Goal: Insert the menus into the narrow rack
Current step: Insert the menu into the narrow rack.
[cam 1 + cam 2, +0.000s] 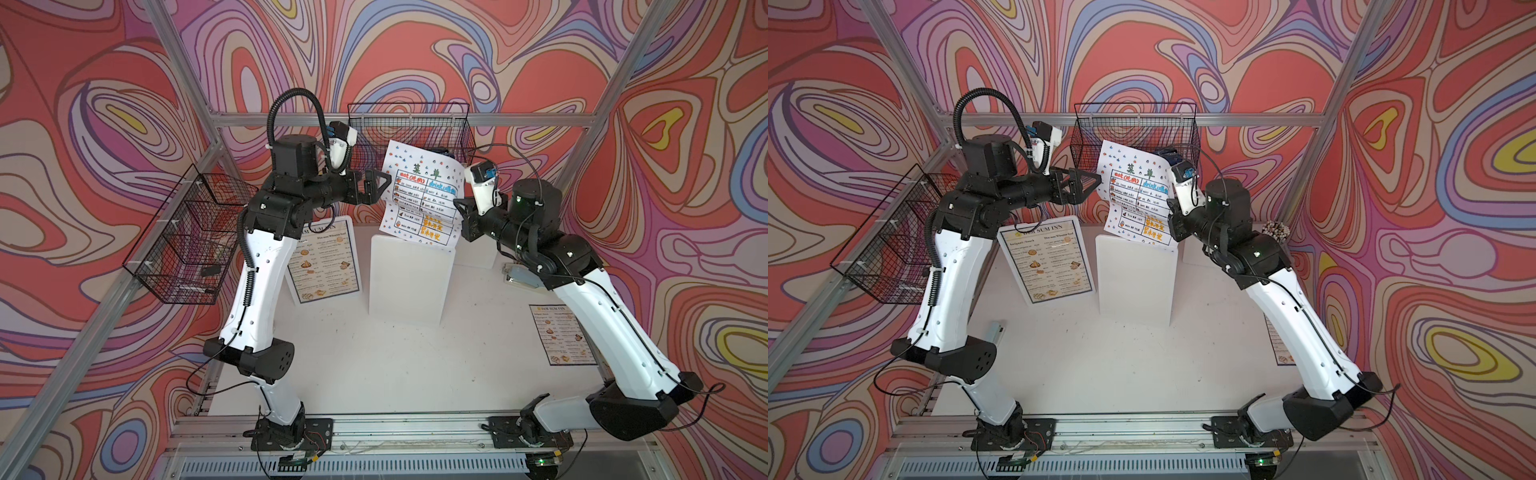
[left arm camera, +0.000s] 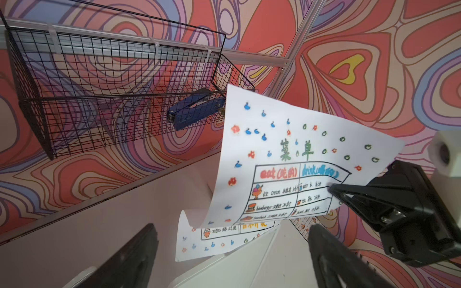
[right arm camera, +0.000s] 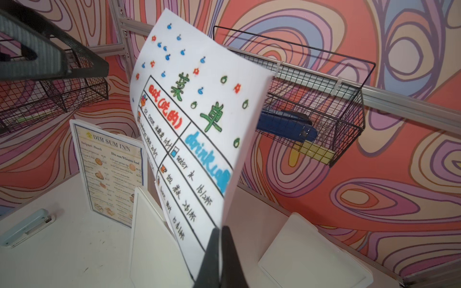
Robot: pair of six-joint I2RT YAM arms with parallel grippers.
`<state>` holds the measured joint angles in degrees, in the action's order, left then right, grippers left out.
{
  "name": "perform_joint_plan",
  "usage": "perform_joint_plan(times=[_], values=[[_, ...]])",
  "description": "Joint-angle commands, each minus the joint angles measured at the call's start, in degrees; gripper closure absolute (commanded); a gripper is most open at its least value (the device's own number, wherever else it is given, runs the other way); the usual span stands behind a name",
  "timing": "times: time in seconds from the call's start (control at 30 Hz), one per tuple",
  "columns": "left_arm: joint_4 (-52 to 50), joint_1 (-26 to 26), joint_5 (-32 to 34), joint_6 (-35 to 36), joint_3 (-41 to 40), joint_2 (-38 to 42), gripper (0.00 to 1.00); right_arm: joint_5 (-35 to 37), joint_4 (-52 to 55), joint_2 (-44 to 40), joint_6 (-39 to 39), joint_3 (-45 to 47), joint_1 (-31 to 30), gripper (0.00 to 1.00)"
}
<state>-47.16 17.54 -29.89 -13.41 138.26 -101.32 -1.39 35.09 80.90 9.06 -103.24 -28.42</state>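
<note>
Right wrist view showed the right gripper (image 3: 220,230) pinched tight on the white menu (image 3: 194,119), holding it up over the white rack (image 3: 149,237). The left gripper (image 1: 380,186) was wide open beside it.

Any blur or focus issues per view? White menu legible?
Both top views: evenly lit, white menu headings readable, small print soft. Left wrist: left gripper out of focus near the lens. Right wrist: menu print crisp, right gripper blurred.
</note>
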Motion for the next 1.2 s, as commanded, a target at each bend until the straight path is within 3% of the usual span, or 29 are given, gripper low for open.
perform_joint_plan(times=[0.0,0.33,0.57,1.17], values=[[0.73,-0.13,0.98,1.19,-1.21,0.14,0.09,-3.1,-1.88,-0.93,0.74,0.31,0.42,1.0],[3.64,-2.08,0.46,-0.13,-5.69,3.92,0.04,-20.49,-5.03,-1.78,-8.93,0.15,8.49,1.0],[3.57,-2.58,-0.03,-0.1,-5.79,3.85,0.04,-28.59,-6.87,-0.52,-12.89,0.31,12.8,1.0],[5.38,-5.41,-0.64,0.93,-8.17,3.24,0.08,-31.38,-4.96,5.32,-14.54,-3.58,13.21,1.0]])
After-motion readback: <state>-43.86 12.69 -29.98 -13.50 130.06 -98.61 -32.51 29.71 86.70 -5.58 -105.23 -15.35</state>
